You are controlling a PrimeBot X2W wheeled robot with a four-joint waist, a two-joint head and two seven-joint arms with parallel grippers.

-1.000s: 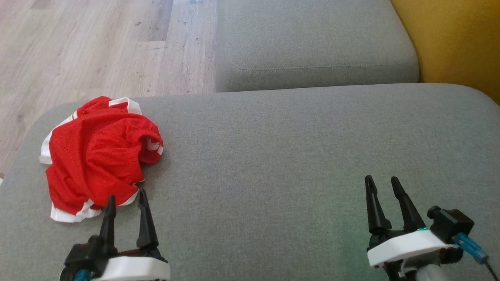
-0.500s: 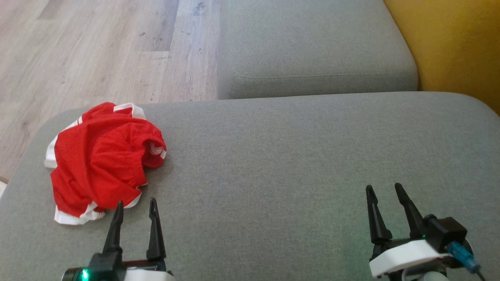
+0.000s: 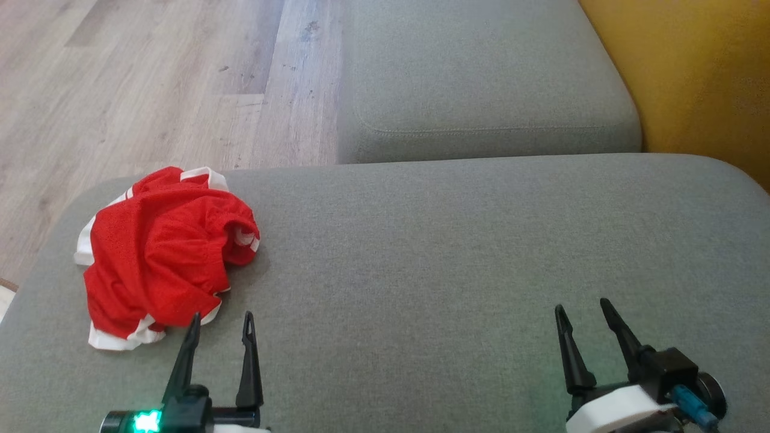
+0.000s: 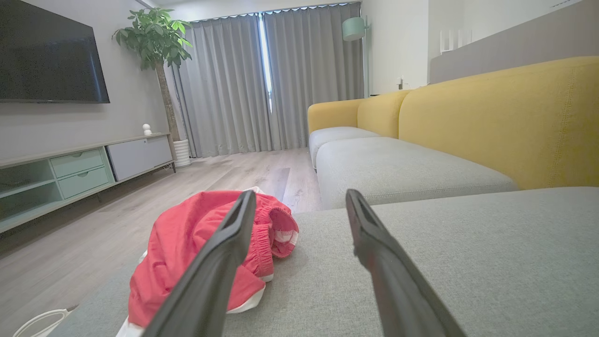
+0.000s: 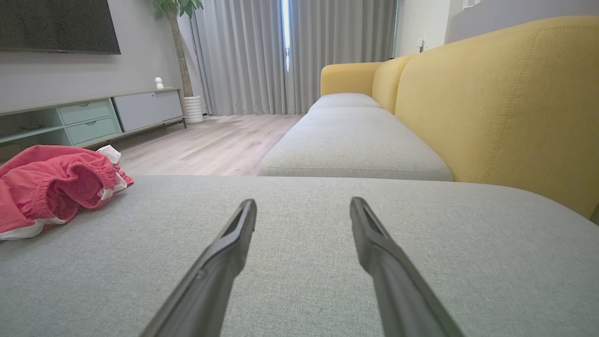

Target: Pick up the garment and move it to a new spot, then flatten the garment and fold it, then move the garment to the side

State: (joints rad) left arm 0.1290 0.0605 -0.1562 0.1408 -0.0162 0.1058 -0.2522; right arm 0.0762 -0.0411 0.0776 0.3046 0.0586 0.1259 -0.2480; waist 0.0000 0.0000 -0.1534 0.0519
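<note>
The garment (image 3: 159,255) is a crumpled red piece with white trim, bunched at the left end of the grey sofa cushion (image 3: 451,252). It also appears in the left wrist view (image 4: 187,243) and at the left edge of the right wrist view (image 5: 42,187). My left gripper (image 3: 221,319) stands open just in front of the garment's near edge, apart from it, nothing between its fingers. My right gripper (image 3: 581,308) is open over bare cushion far to the right, holding nothing.
A second grey seat cushion (image 3: 481,78) lies beyond, with the yellow sofa back (image 3: 692,72) on the right. Wooden floor (image 3: 138,90) drops off past the cushion's left and far edges. A TV cabinet (image 4: 79,168) and a potted plant (image 4: 157,42) stand across the room.
The whole head picture has shifted down, so the camera moved. Both grippers sit lower in it, and the left one's tips have shifted right along the garment's near edge. Both stay open.
</note>
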